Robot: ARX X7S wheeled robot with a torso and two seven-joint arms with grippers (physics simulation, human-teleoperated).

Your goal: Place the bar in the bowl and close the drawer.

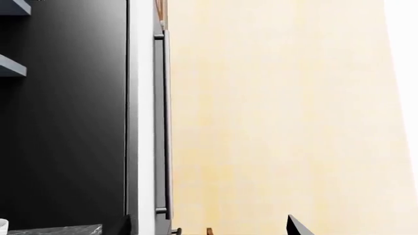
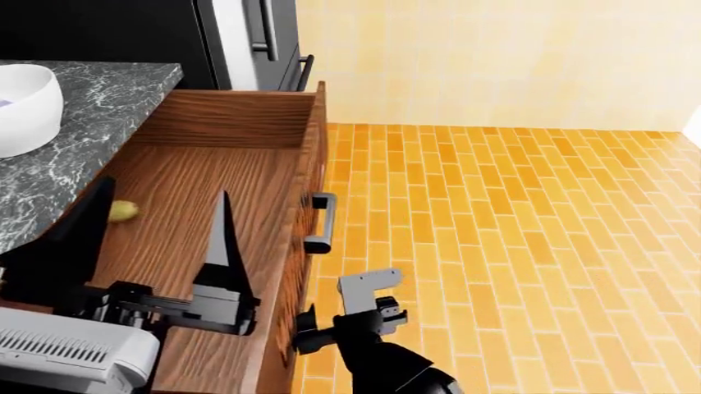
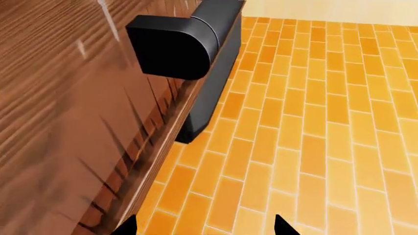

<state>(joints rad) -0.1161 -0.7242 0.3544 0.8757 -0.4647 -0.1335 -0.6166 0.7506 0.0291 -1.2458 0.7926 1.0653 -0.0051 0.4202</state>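
Note:
The drawer (image 2: 235,123) of reddish-brown wood stands pulled far out, its dark bar handle (image 2: 318,222) on the front. A small yellow-green object (image 2: 124,211) lies on the drawer floor, partly behind my left finger; I cannot tell if it is the bar. The white bowl (image 2: 20,105) sits on the marble counter. My left gripper (image 2: 153,246) hovers open over the drawer with nothing between its fingers; in its wrist view only the fingertips (image 1: 297,226) show. My right gripper (image 2: 340,308) is open, low beside the drawer front, near the handle (image 3: 202,58).
A black fridge (image 2: 110,33) with a long handle (image 1: 162,122) stands behind the marble counter (image 2: 88,131). The white body of my left gripper is at the near left. Orange brick floor (image 2: 526,246) spreads to the right, and a beige wall (image 1: 281,107) lies beyond.

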